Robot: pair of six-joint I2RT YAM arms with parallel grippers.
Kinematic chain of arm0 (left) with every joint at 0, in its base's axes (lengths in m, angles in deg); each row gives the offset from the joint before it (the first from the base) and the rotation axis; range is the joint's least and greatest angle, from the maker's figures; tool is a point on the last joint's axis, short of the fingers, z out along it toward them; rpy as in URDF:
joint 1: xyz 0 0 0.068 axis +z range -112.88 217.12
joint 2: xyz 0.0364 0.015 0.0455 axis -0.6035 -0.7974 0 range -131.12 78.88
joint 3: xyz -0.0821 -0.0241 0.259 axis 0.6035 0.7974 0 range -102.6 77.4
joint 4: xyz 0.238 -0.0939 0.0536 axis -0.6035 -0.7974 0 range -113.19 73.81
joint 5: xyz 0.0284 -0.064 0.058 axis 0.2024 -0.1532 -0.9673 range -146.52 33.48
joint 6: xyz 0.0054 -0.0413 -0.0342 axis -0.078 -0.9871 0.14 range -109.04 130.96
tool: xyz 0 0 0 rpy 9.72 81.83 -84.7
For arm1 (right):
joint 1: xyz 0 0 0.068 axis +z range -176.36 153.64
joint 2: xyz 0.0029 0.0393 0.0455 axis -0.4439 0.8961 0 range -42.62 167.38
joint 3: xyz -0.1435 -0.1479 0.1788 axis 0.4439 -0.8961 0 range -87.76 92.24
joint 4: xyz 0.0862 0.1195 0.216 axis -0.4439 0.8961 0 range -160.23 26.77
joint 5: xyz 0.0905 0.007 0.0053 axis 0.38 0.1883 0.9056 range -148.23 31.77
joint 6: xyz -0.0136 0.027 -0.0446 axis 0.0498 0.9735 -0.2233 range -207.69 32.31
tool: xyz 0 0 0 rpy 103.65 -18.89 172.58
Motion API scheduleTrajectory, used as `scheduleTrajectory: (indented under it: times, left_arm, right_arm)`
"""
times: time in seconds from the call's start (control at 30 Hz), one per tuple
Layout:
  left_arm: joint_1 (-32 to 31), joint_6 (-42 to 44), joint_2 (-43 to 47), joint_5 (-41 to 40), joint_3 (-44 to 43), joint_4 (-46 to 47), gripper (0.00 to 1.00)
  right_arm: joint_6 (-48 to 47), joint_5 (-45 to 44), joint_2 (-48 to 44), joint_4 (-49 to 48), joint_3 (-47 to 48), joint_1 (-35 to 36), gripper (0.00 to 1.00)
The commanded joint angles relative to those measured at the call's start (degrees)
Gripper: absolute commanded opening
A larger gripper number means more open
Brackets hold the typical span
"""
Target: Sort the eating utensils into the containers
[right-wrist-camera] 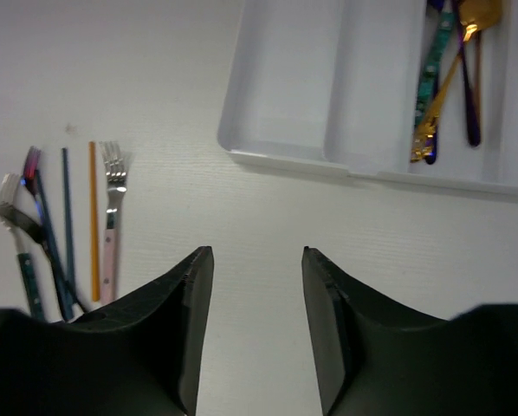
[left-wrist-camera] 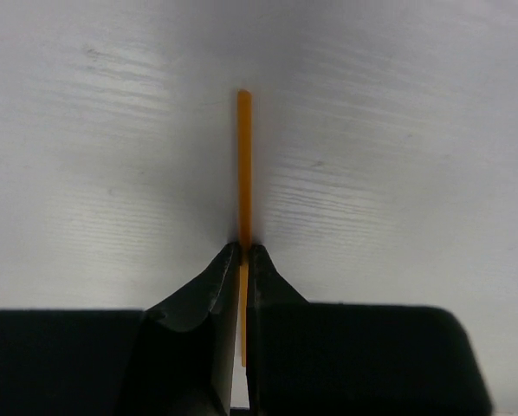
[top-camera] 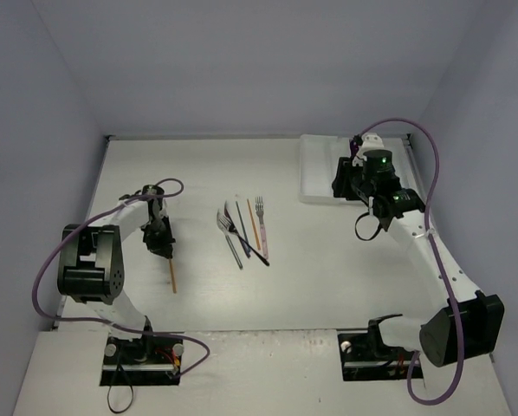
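Left fingers [left-wrist-camera: 229, 269]: pinched fully together on an orange stick [left-wrist-camera: 243, 165]. The stick is thin, straight, flat-sided and matte, its square-cut tip pointing away from the wrist camera. It lies at the left of the counter [top-camera: 328, 277], well apart from the other utensils. Cannot tell whether it is raised off the surface.

Counter: white, with a faint rippled grain.

Loose group [top-camera: 242, 230] at mid-counter: slim pieces lying roughly parallel, some crossing.
- fork [right-wrist-camera: 112, 234] with silver tines and a pale pink handle
- second orange stick [right-wrist-camera: 93, 217] just beside it
- dark blue stick [right-wrist-camera: 66, 217]
- a few overlapping dark-handled pieces at the group's far side, shapes not clear

Tray [right-wrist-camera: 285, 87]: white moulded plastic at the far right of the counter, smooth, with rounded corners and long troughs split by raised ridges. One trough holds a shiny gold spoon [right-wrist-camera: 454, 61], a teal patterned handle [right-wrist-camera: 432, 61] and a dark purple piece [right-wrist-camera: 469, 87], all overlapping.

Right fingers [right-wrist-camera: 198, 277]: black, wedge-shaped, standing partly apart with nothing between them, over bare counter near the tray's edge.
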Motion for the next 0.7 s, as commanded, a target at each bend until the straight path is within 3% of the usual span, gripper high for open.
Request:
scheduleTrajectory:
  times: [0.0, 0.23, 0.4, 0.53, 0.67]
  left_arm:
    - [-0.5, -7.8, 7.6, 10.6, -1.2, 6.4, 0.00]
    - [-6.7, -22.6, 18.3, 17.9, -4.1, 20.8, 0.00]
    - [-13.4, -32.5, 19.5, 20.0, -4.0, 36.0, 0.00]
    - [-16.2, -34.6, 19.4, 19.8, -4.7, 42.6, 0.00]
    - [-17.9, -34.2, 19.6, 19.7, -6.0, 43.1, 0.00]
  right_arm:
    - [2.5, 8.1, 0.5, -2.5, 2.3, 5.1, 0.48]
    - [7.7, 10.3, 6.1, -4.3, 6.6, 21.1, 0.56]
    - [10.3, 10.2, 10.2, -7.6, 10.1, 28.8, 0.56]
    - [10.0, 8.8, 14.2, -7.9, 13.3, 32.5, 0.55]
    - [9.5, 6.6, 16.3, -8.0, 14.5, 33.6, 0.52]
